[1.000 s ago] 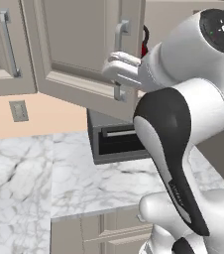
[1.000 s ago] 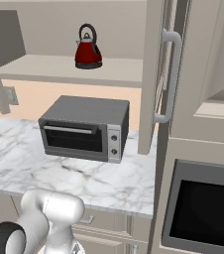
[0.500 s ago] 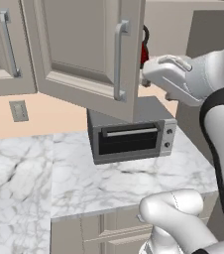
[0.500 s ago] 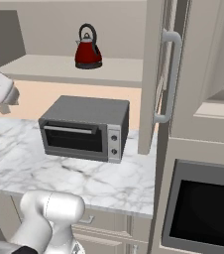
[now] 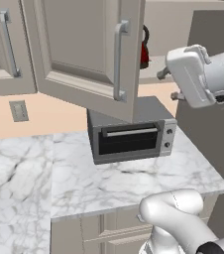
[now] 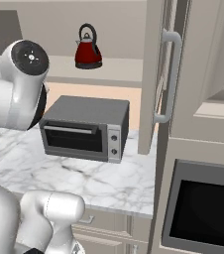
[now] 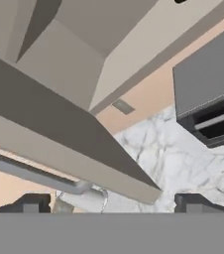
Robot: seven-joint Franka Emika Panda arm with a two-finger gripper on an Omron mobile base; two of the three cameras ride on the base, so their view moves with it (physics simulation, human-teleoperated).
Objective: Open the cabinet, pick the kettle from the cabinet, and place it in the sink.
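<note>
**Beside the swung-open door, fingers spread wide**

Across the right base view, the kettle [image 6: 88,48] is sitting in plain sight at upper centre, upright on the beige shelf of the cabinet [image 6: 104,69], directly above the toaster oven [image 6: 85,129]. From the left base view, the open cabinet door [image 5: 86,54] is covering nearly all of it, leaving a red sliver and a bit of black handle peeking past the door's right edge. My hand is hanging at the right of that frame, level with the shelf, empty.

Looking along my gripper [image 7: 109,203], I am seeing its two dark fingertips [image 7: 30,203] spread far apart at the bottom edge, nothing between them. The door's underside is slanting across the frame, its silver bar handle [image 7: 39,176] lying at lower left. A wall outlet [image 7: 123,106] is showing small at centre.

White marble countertop [image 5: 109,183] is stretching under the oven, a peach wall behind. At lower right of the right base view, a dark built-in oven window [image 6: 205,213] is cut off by the frame.
</note>
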